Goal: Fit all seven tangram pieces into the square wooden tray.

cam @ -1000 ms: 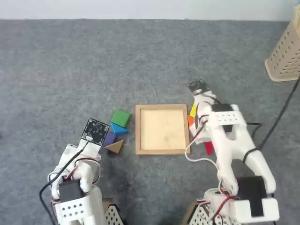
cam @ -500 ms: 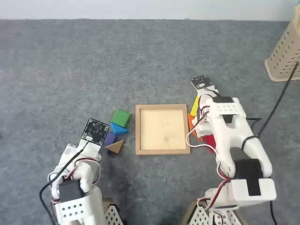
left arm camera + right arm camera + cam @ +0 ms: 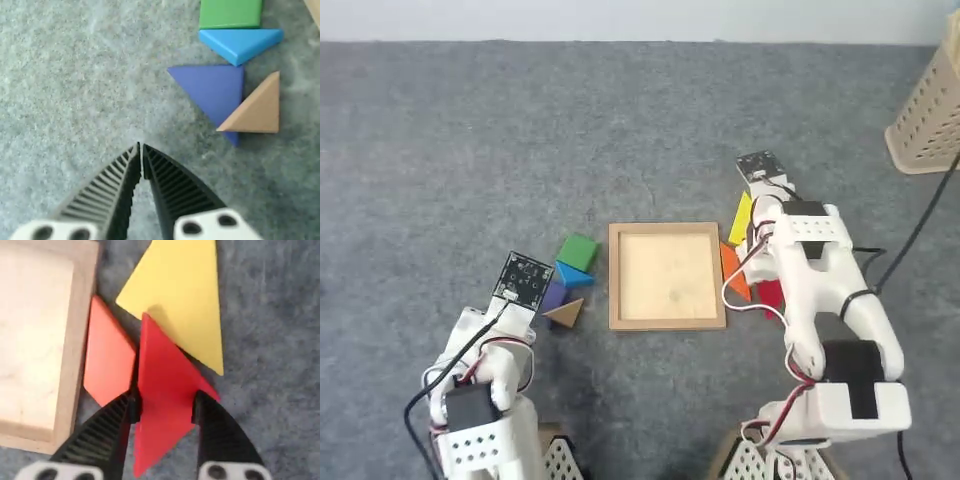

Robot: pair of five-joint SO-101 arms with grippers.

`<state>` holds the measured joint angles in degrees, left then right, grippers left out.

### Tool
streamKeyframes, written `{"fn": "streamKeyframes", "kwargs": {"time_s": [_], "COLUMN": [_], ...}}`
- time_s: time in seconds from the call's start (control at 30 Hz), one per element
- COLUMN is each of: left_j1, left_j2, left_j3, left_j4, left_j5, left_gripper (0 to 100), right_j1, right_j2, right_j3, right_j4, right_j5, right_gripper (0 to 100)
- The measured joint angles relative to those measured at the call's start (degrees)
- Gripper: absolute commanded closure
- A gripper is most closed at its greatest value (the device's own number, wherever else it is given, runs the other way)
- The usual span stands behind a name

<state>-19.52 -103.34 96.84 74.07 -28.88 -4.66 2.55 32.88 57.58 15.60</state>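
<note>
The square wooden tray [image 3: 666, 318] lies mid-table on grey carpet with nothing in it; its corner [image 3: 75, 340] shows in the right wrist view. To its left sit a green square [image 3: 578, 251], a blue triangle [image 3: 572, 274], a purple triangle [image 3: 212, 90] and a tan triangle [image 3: 257, 107]. My left gripper [image 3: 141, 148] is shut on nothing, hovering over bare carpet a little short of them. Right of the tray, my right gripper [image 3: 162, 407] is closing on the red triangle [image 3: 162, 380], whose tip overlaps the yellow triangle [image 3: 182, 295], with the orange parallelogram [image 3: 107, 360] alongside.
A beige perforated basket [image 3: 930, 110] stands at the far right edge. A black cable [image 3: 910, 250] runs across the carpet on the right. Open carpet stretches behind the tray and to the far left.
The right arm has stretched farther from its base and slightly right, closing on the red triangle; more of the yellow triangle shows. The left arm has kept still.
</note>
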Motion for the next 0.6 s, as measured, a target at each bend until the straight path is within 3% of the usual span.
{"fn": "streamKeyframes", "kwargs": {"time_s": [0.17,0.3,0.6], "left_j1": [0.0,0.0,0.0], "left_j2": [0.0,0.0,0.0], "left_j3": [0.0,0.0,0.0], "left_j4": [0.0,0.0,0.0], "left_j5": [0.0,0.0,0.0], "left_gripper": [99,99,99], "right_j1": [0.18,0.44,0.18], "right_j2": [0.09,0.44,-5.63], "right_j3": [0.09,0.09,1.41], "right_j4": [-0.35,-0.35,3.6], "right_j5": [0.09,0.09,0.09], "right_gripper": [98.9,97.6,76.6]}}
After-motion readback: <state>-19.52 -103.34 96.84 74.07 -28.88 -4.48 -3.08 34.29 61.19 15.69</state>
